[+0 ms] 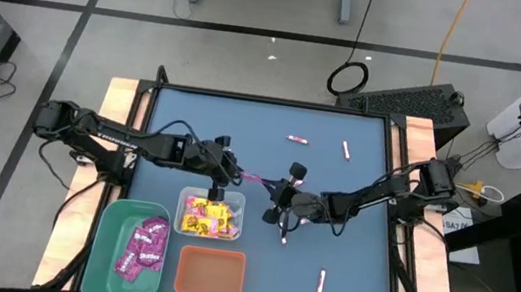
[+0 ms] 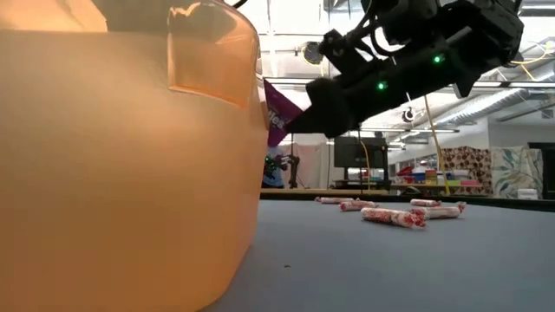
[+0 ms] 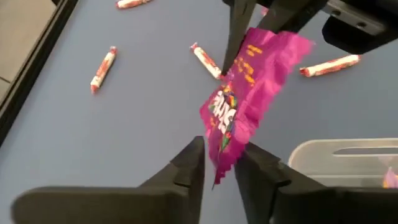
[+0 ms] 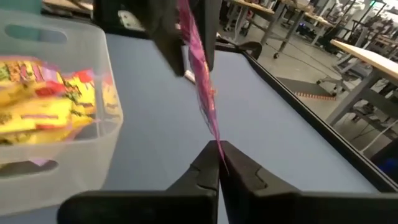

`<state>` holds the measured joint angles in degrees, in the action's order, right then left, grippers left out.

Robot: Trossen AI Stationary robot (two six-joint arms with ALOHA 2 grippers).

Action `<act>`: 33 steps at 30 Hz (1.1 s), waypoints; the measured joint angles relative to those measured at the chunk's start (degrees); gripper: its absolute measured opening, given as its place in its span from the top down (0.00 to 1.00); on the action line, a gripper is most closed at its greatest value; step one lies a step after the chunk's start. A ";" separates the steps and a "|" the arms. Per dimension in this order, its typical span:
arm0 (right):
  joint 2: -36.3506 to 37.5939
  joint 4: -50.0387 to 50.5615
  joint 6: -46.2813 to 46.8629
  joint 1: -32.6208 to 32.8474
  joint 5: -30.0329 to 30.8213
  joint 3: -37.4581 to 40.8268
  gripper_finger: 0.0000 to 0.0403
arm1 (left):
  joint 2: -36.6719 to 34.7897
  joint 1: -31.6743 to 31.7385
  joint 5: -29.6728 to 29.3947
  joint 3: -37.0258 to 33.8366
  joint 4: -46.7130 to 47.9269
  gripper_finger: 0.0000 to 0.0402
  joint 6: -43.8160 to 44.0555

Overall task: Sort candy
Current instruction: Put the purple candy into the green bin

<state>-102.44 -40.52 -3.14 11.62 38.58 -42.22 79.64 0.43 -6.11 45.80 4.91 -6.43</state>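
Midair above the blue counter, a crinkled magenta square packet with yellow print, stretched between the two pincers just at 12 o'clock of the clear bin of yellow packets. Right pincer clamped tight on one edge of it, from the 3 o'clock side; left pincer at the opposite edge from the 9 o'clock side, fingers slightly apart around the packet, contact not clear. Elsewhere: pink-and-white sticks scattered toward 12 and 5 o'clock, more magenta packets in the green bin, orange bin at 6 o'clock.
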 joint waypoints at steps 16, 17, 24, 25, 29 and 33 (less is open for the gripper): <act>1.25 0.12 2.93 0.00 -2.94 0.00 1.00 | 0.00 -5.11 -2.03 -0.21 -0.97 0.77 1.58; 1.25 0.14 2.93 0.00 -2.94 0.00 1.00 | 0.00 -5.28 -2.28 -0.21 -0.97 0.80 1.58; 1.48 0.16 4.00 0.18 -2.90 0.00 0.98 | 0.00 -5.67 -2.36 -0.21 -1.79 0.98 2.11; 1.70 0.14 4.27 0.36 -2.88 0.00 0.97 | 0.00 -5.83 -2.34 -0.21 -2.12 0.98 2.89; 3.79 2.29 3.51 1.74 -2.88 0.00 0.91 | -1.05 -6.65 -2.29 -0.24 -2.72 0.99 6.01; 7.49 7.97 4.13 3.51 -2.80 0.00 0.81 | -3.55 -7.75 -2.26 -0.24 -2.61 0.99 8.93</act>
<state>-94.95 -32.55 0.99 15.13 35.78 -42.22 76.09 -7.31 -8.37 45.56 2.31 2.50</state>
